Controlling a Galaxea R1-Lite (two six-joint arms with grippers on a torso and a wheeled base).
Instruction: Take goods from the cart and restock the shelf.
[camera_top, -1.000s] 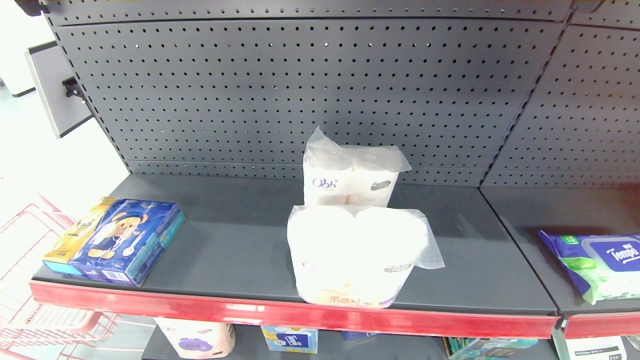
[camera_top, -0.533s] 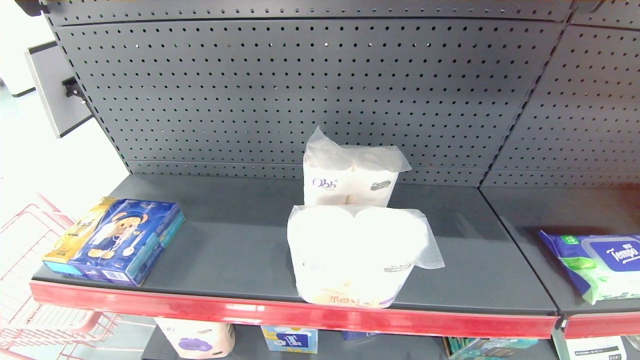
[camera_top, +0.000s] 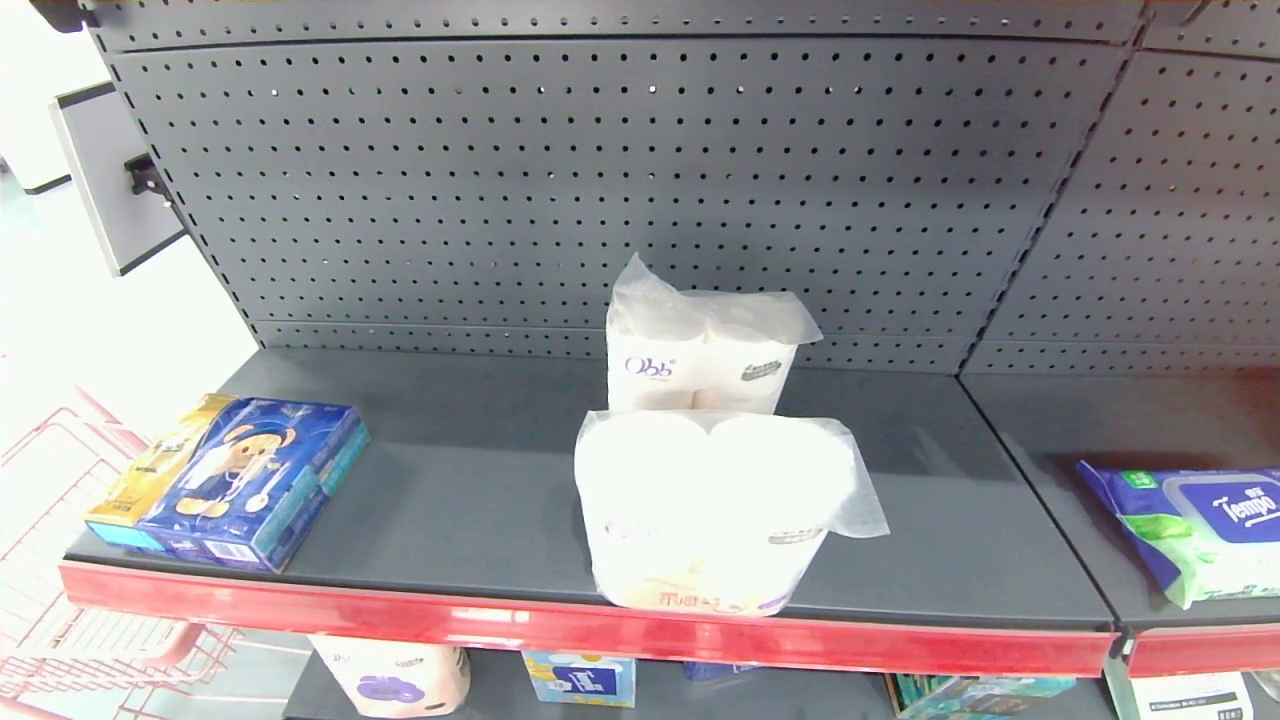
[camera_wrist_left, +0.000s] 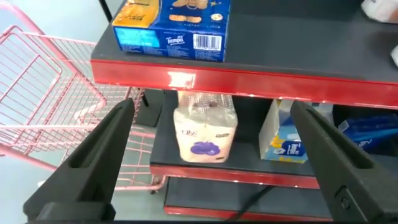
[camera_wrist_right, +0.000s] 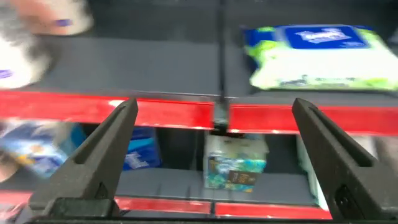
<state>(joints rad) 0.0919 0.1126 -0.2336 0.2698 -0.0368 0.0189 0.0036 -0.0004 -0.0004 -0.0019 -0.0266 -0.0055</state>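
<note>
Fingers (camera_wrist_left: 87, 168) of left gripper (camera_wrist_left: 211, 165) and right gripper (camera_wrist_right: 211, 162) are spread, empty, before the red-edged grey metal shelf (camera_top: 470, 480); fetching seems next, from the pink wire cart (camera_wrist_left: 43, 93) beside the left pair.

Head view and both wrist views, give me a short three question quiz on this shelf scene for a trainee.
1. True or false: the blue box lies at the left end of the shelf, nearest the red cart.
2. How many toilet roll packs stand mid-shelf, one behind the other?
3. What lies on the shelf section to the right? A) wet wipes pack B) bottle C) tin
Key: 1 true; 2 two; 3 A.
</note>
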